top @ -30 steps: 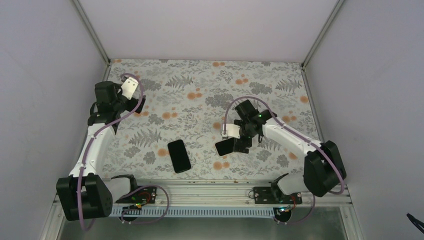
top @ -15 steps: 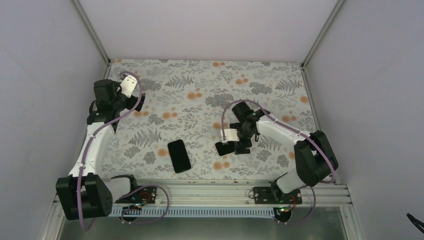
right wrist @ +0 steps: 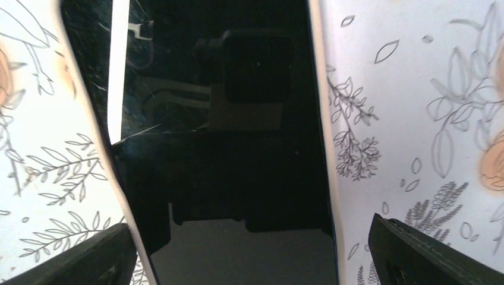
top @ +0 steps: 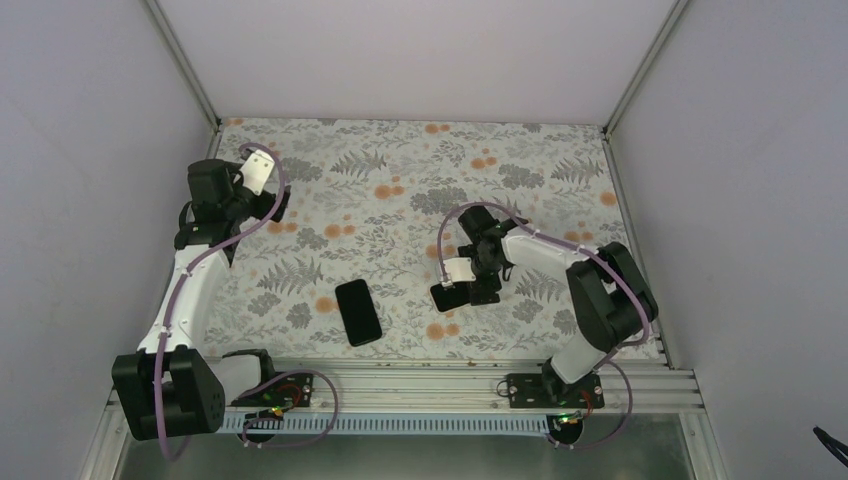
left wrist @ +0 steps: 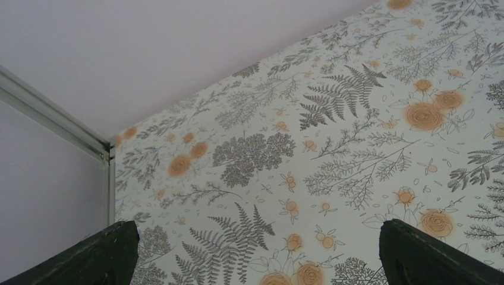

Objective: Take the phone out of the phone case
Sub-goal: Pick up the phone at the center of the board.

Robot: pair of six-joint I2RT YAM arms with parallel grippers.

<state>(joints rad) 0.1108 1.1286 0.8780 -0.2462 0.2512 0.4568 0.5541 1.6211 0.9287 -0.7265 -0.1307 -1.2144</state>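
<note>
The phone (right wrist: 226, 148), black with a glossy screen, lies in the whitish translucent phone case (right wrist: 324, 130) on the flowered mat; in the top view it lies right of centre (top: 448, 297). My right gripper (right wrist: 249, 261) is open directly over it, one finger on each side of the case and apart from its edges. In the top view the right gripper (top: 478, 283) covers the phone's right end. My left gripper (top: 281, 207) is open and empty at the far left, over bare mat (left wrist: 255, 255).
A second bare black phone (top: 358, 311) lies flat near the front centre of the mat (top: 400, 170). Grey walls close the table on three sides. A metal rail (top: 420, 382) runs along the near edge.
My right arm has folded in and its gripper has shifted slightly left, closer over the cased phone. The phones and the left arm have not moved.
</note>
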